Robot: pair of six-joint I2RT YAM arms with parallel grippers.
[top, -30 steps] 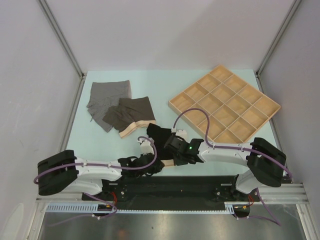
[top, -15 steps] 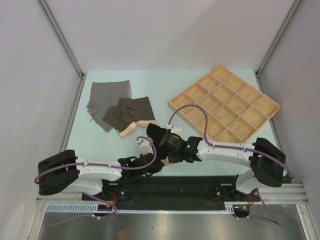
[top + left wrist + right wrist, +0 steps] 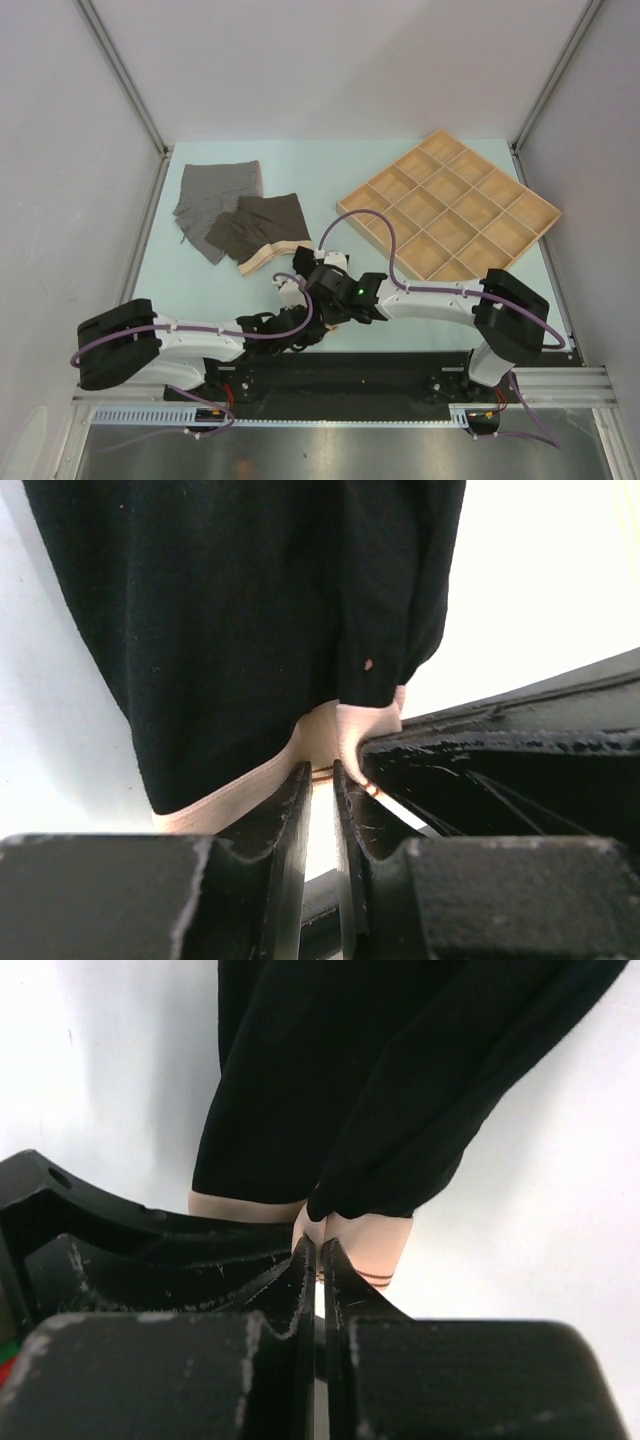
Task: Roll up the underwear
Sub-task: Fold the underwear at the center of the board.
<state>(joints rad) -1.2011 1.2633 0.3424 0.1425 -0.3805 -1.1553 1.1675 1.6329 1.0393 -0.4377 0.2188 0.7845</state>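
The black underwear [image 3: 306,262] lies near the table's front middle, its peach waistband toward the arms. My left gripper [image 3: 303,308] and right gripper [image 3: 324,292] meet close together at that waistband. In the left wrist view the left gripper [image 3: 320,772] is shut on the peach band [image 3: 325,730] under the black cloth [image 3: 230,610]. In the right wrist view the right gripper [image 3: 318,1245] is shut on the band [image 3: 365,1240], with the black cloth [image 3: 380,1080] bunched in folds. The dark brown underwear [image 3: 262,225] and the grey underwear [image 3: 215,190] lie flat at the back left.
The compartmented wooden tray [image 3: 540,212] sits at the back right, its near corner close to the right arm's forearm. Frame posts stand at the table's back corners. The right gripper's body fills the right side of the left wrist view [image 3: 520,780].
My right gripper has moved left with the waistband, up against the left gripper. The black cloth is now gathered narrower. The left arm has barely moved.
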